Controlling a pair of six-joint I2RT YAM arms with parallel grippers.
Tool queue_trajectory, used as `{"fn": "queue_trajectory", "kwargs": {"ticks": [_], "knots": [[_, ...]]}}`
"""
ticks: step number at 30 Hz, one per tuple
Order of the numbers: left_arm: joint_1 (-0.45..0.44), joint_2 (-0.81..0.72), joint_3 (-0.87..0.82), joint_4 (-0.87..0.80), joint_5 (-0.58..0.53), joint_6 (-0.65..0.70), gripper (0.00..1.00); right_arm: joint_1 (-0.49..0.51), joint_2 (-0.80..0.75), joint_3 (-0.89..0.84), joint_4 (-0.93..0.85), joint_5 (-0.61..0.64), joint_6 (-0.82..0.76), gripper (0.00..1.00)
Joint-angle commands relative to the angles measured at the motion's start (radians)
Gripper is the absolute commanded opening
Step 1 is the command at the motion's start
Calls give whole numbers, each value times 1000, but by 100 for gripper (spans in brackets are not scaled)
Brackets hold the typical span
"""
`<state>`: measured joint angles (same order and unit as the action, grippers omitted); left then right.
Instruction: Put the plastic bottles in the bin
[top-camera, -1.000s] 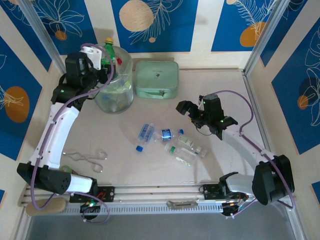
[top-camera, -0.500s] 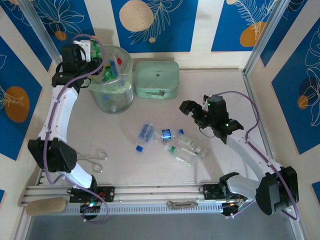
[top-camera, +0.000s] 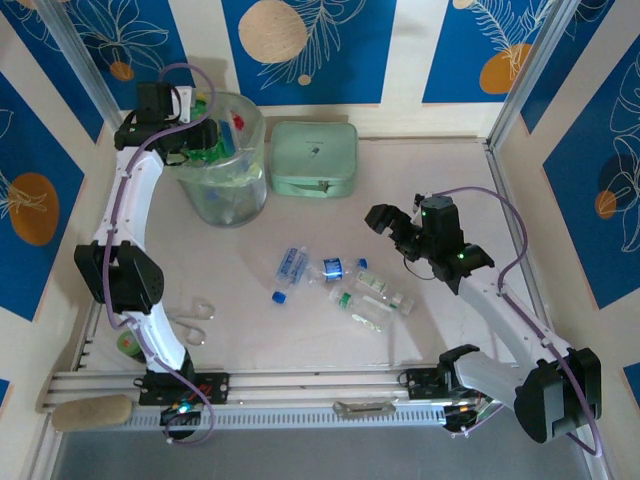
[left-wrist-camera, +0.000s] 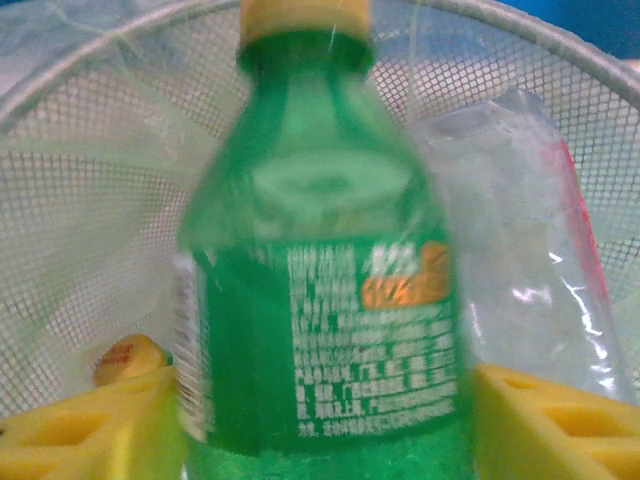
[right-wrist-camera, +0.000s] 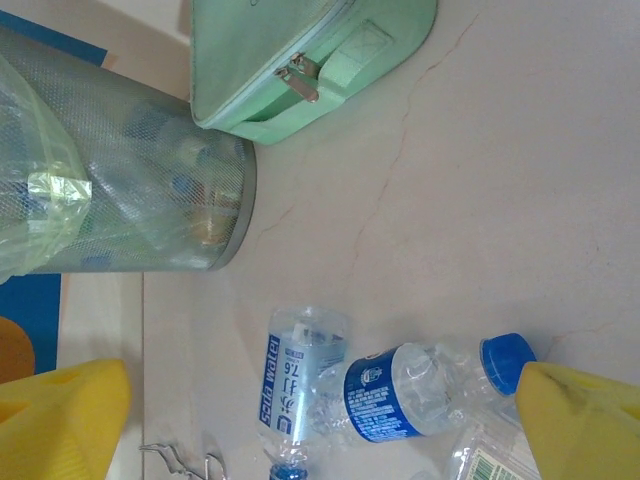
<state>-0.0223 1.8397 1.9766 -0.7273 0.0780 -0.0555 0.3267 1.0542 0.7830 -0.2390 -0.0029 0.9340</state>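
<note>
- The step in hand is the drop: the left pincer (left-wrist-camera: 320, 425) hangs over the mouth of the bin (top-camera: 228, 205), which stands at the far left corner of the worktop (top-camera: 450, 180).
- A green bottle (left-wrist-camera: 320, 250) with a yellow cap sits upright between the yellow pads (left-wrist-camera: 90, 430), with the bin's mesh wall and clear bag liner behind it.
- The bottle is blurred in the wrist view, so I cannot tell whether the pads grip it or have just let go.
- To do it well, spread the pads fully while well inside the rim, so the bottle falls straight down and does not catch the liner or tip out over the edge.
- Lift straight up afterwards, so a pad does not snag the bag.
- The right pincer (right-wrist-camera: 320, 415) is spread wide and holds nothing. It hovers beside the loose bottles (top-camera: 340, 285) lying on their sides in the middle of the worktop, towards the near edge.
- It should wait clear of the bin, then take the blue-capped one nearest it by the body, not the cap.
- The green case (top-camera: 313, 158) at the far edge is best left alone.
</note>
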Motion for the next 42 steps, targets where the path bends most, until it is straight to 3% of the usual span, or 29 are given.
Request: {"fn": "queue_trajectory", "kwargs": {"ticks": [1, 6, 11, 18, 25, 35, 42], "knots": [[9, -19, 38, -23, 13, -6, 77, -5, -31, -11, -19, 11, -16, 99], [10, -76, 36, -20, 26, -27, 89, -5, -28, -11, -13, 9, -12, 99], [7, -192, -33, 29, 109, -81, 97, -3, -15, -9, 1, 6, -10, 99], [-24, -437, -335, 223, 253, -226, 100, 6, 22, 7, 21, -14, -20, 99], [-145, -647, -662, 299, 290, -281, 100, 24, 98, 51, 20, -35, -34, 99], [-369, -821, -997, 299, 184, -380, 100, 70, 202, 120, 17, -45, -30, 99], [-494, -838, -1206, 433, 46, -446, 100, 82, 230, 168, -42, -36, -41, 99]]}}
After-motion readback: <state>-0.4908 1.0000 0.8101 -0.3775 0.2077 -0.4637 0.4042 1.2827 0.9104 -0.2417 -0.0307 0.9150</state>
